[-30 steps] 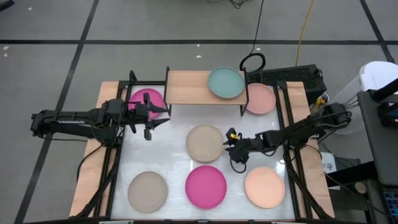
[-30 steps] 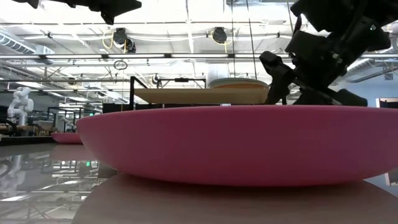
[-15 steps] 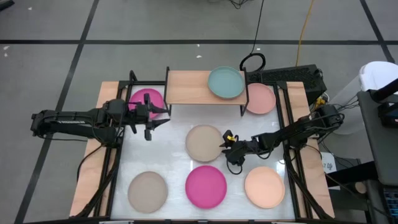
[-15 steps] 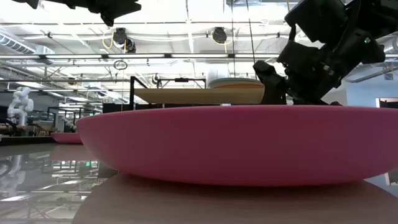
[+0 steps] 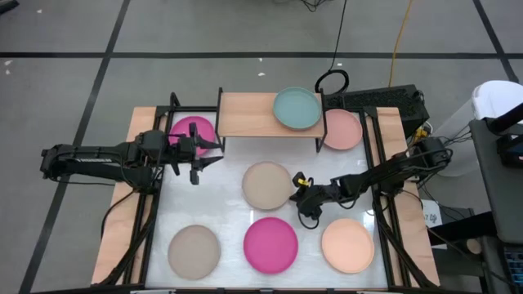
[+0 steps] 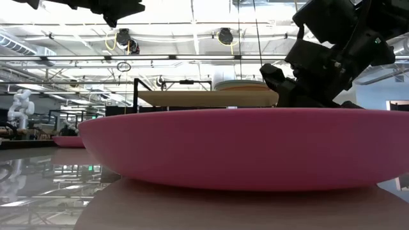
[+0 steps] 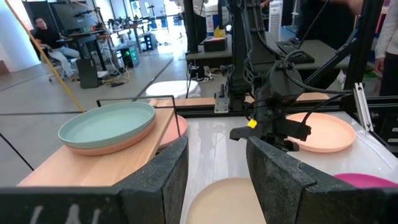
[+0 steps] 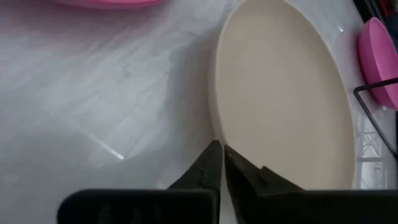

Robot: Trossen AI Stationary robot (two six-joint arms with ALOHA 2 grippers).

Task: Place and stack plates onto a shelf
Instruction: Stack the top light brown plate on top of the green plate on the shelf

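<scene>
teal plate (image 5: 297,108) | magenta plate (image 5: 270,244) | beige plate (image 5: 268,185) | peach plate (image 5: 347,245) | light wooden shelf (image 5: 245,114)

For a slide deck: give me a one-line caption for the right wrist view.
Right gripper, fingers nearly closed, at the rim of the beige plate on the white table.

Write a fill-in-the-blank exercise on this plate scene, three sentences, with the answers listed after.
1. The plate on top of the stack on the shelf is coloured ____.
2. The right gripper has its fingertips at the rim of the ____ plate.
3. The left gripper hangs beside the ____ plate lying next to the shelf.

Missing words: teal; beige; magenta
</scene>
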